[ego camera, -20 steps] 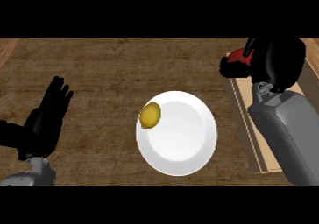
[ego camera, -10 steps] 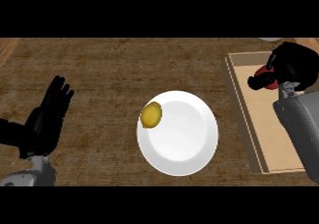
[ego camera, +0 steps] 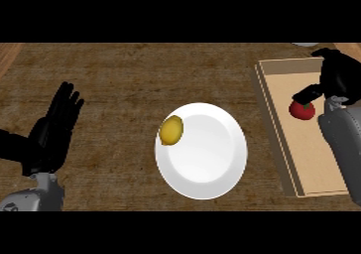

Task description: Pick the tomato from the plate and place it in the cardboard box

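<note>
Dark wood-grain table (ego camera: pixel 140 74) fills the frame. At its centre sits a round white plate (ego camera: pixel 209 158) with a yellow lemon (ego camera: pixel 171 131) on its left rim. At right, the small red tomato (ego camera: pixel 302 110) lies inside the shallow cardboard box (ego camera: pixel 275 124), the right robot hand (ego camera: pixel 341 77) just above it, fingers curled, thumb beside it. The left robot hand (ego camera: pixel 55 126) rests open at lower left.

Plate (ego camera: pixel 205 163) sits mid-tabletop (ego camera: pixel 140 74), lemon (ego camera: pixel 171 131) on its left rim; box (ego camera: pixel 286 144) lies right, tomato (ego camera: pixel 302 110) inside it.
</note>
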